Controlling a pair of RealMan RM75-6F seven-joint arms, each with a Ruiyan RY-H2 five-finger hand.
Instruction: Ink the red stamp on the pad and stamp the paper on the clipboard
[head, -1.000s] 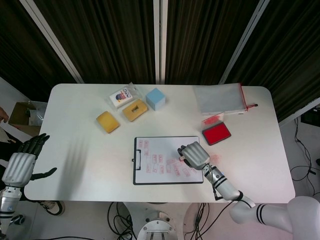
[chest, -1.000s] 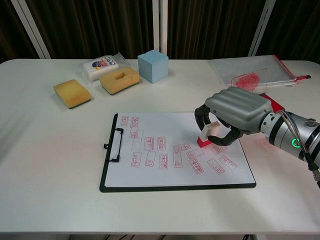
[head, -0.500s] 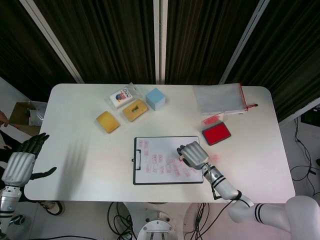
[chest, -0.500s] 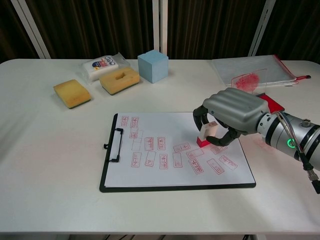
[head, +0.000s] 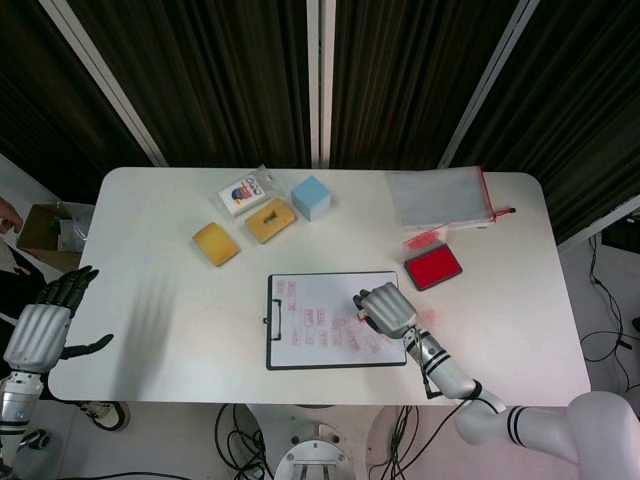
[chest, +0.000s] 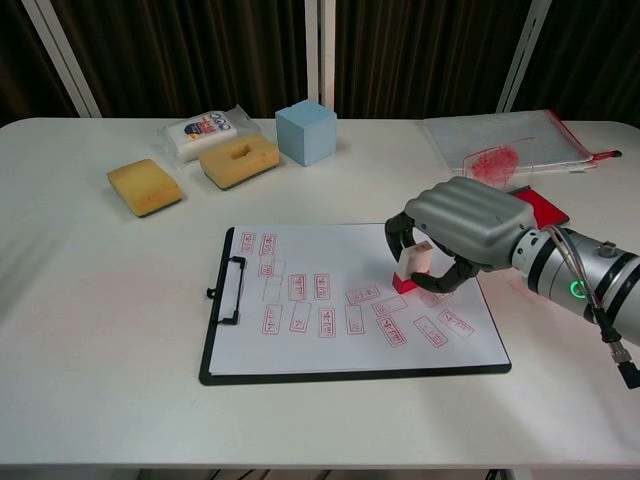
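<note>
Red stamp (chest: 411, 270), base on the paper (chest: 330, 340) of the clipboard (chest: 215, 335), near the sheet's right edge among earlier red imprints; upright, probably so the face prints evenly. Right hand (chest: 462, 232) grips the stamp from the right side, fingers curled around its pale body. Red ink pad (head: 432, 268) lies open just beyond the clipboard's right corner, within short reach for re-inking. Left hand (head: 42, 325) hangs off the table, well left of the clipboard, fingers spread, holding nothing.
</note>
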